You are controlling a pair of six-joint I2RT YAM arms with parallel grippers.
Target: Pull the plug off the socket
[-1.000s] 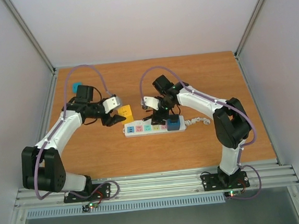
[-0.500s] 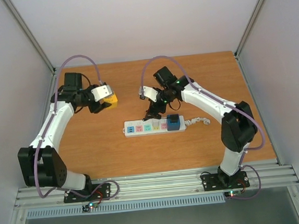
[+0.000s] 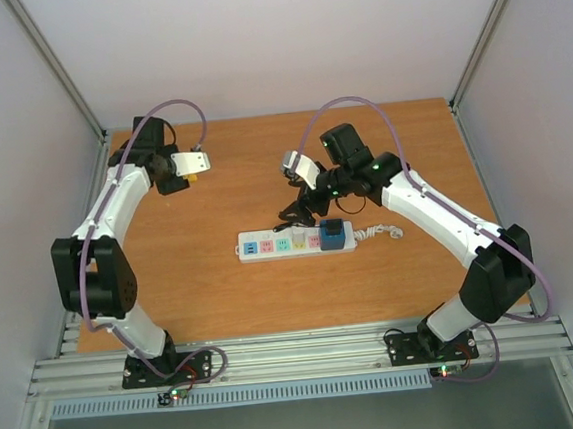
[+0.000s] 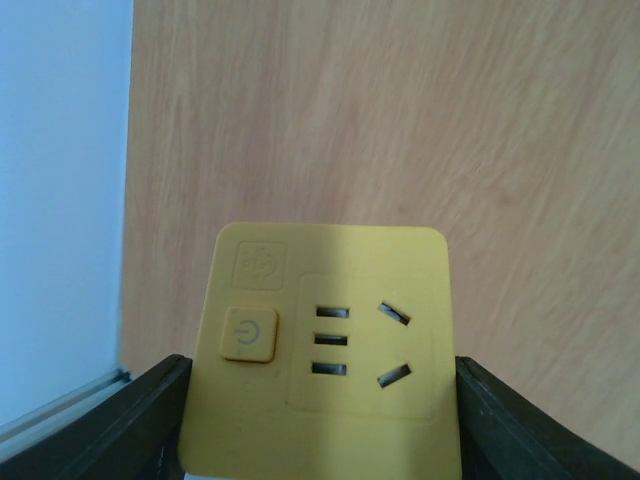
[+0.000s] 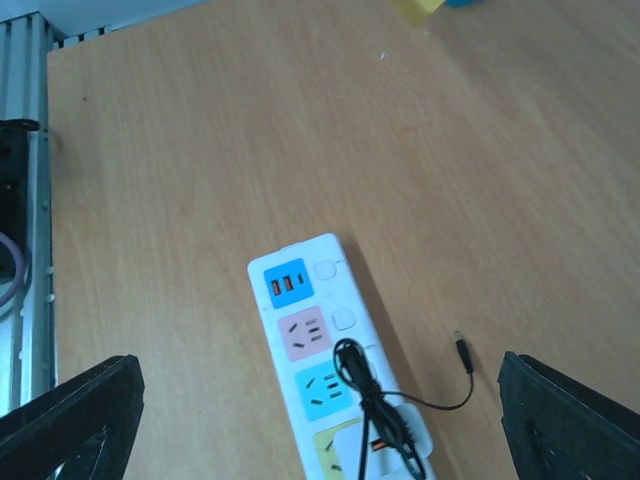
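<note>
The plug [image 4: 325,350] is a yellow cube with an outlet face and a power button. My left gripper [image 4: 320,425] is shut on it, one black finger [image 4: 120,430] against each side, held over the table's back left [image 3: 190,171]. The socket [image 3: 294,243], a long white strip with pastel faces, lies mid-table, apart from the plug. A blue cube [image 3: 333,234] sits on its right end. My right gripper [image 3: 301,209] hangs open above the socket [image 5: 320,330], touching nothing. A thin black cable [image 5: 375,400] drapes over the socket's faces.
The socket's white cord [image 3: 380,232] coils off its right end. The black cable's loose tip [image 5: 462,350] rests on the wood behind the strip. A metal rail [image 5: 25,200] runs along the table edge. The left wall [image 4: 60,200] stands close to the plug.
My left arm has carried the yellow plug from beside the socket to the back left corner. My right gripper has lifted off the socket and opened wider.
</note>
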